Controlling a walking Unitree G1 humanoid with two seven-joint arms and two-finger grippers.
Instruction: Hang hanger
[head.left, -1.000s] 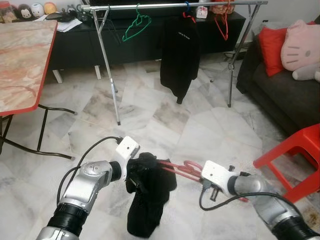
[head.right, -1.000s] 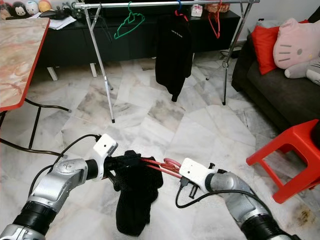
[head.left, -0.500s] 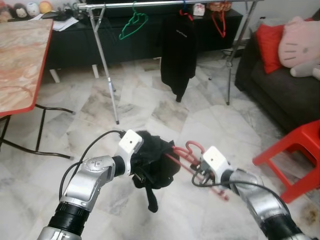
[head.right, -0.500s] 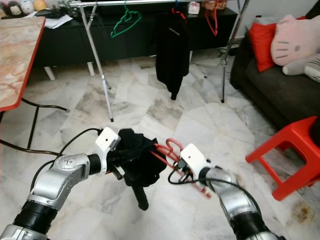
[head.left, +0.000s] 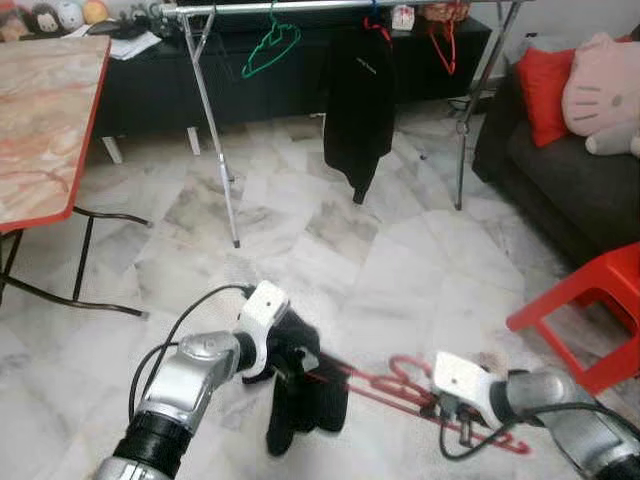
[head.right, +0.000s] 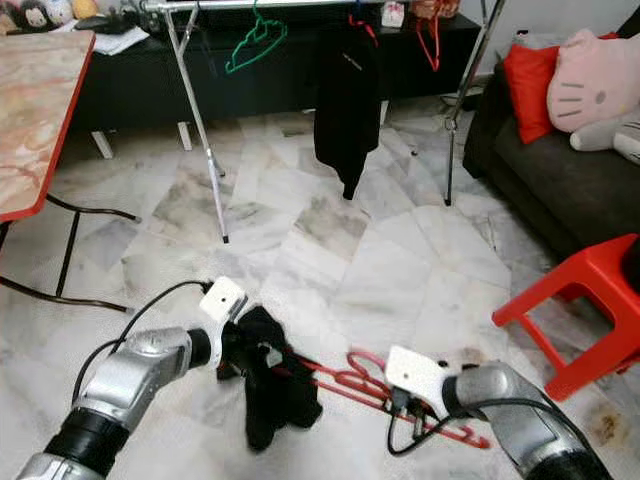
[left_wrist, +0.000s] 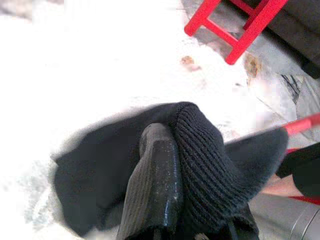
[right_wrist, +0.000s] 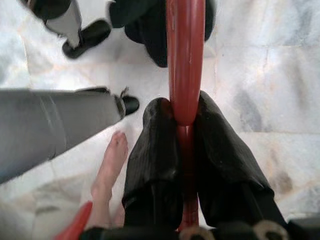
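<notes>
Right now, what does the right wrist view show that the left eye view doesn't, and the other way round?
Right wrist view: up close, the right tool shut on the red hanger, plus a person's bare foot. Left eye view: the clothes rail, a green hanger, a hung black top, the red stool. Both: the red hanger, the black garment on it, the marble floor.

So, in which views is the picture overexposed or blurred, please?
Left wrist view: the floor is blown out to white around the black garment, and the red stool is soft. Right wrist view: the red hanger close to the lens is blurred. Both eye views look evenly lit and fairly sharp.
</notes>
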